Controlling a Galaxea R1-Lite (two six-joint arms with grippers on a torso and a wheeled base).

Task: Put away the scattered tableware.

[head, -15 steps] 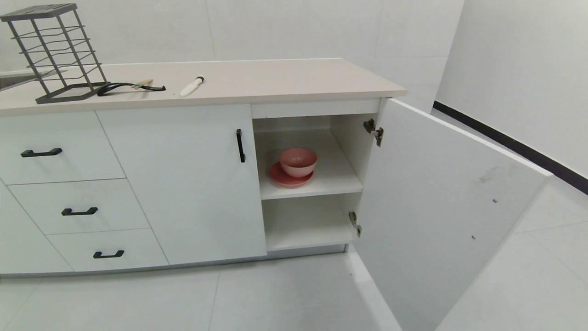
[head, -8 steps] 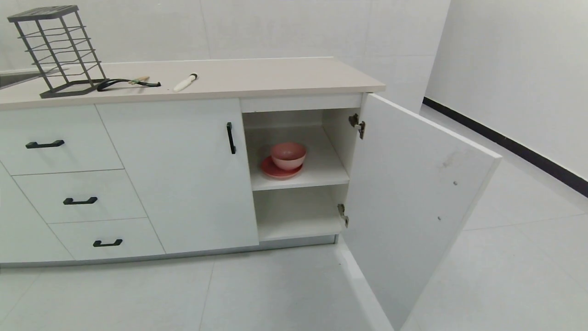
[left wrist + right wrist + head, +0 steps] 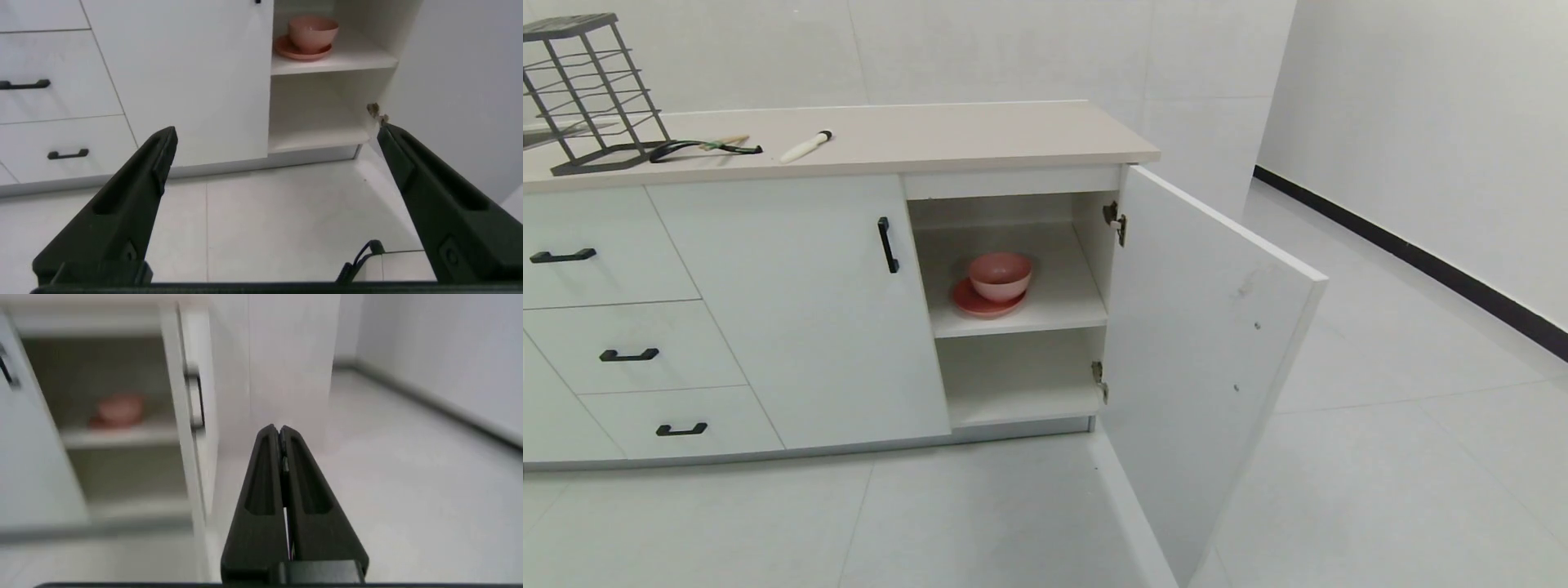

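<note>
My left gripper (image 3: 276,135) hangs over the pale floor tiles with its fingers spread wide, holding nothing. My right gripper (image 3: 280,433) has its two fingers pressed together, also empty. The round pink bowl (image 3: 1000,275) sits on a flat red plate (image 3: 977,305) on the upper shelf (image 3: 1058,314) of the white cupboard, whose door (image 3: 1201,327) stands open. On the beige worktop (image 3: 947,135) lie a white-handled utensil (image 3: 805,147) and a black looped tool (image 3: 660,152), beside a dark wire rack (image 3: 568,26).

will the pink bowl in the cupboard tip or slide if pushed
Probably slides rather than tips: the pink bowl sits wide and low on a red plate. It looks like light plastic, so likely easy to lift.
</note>
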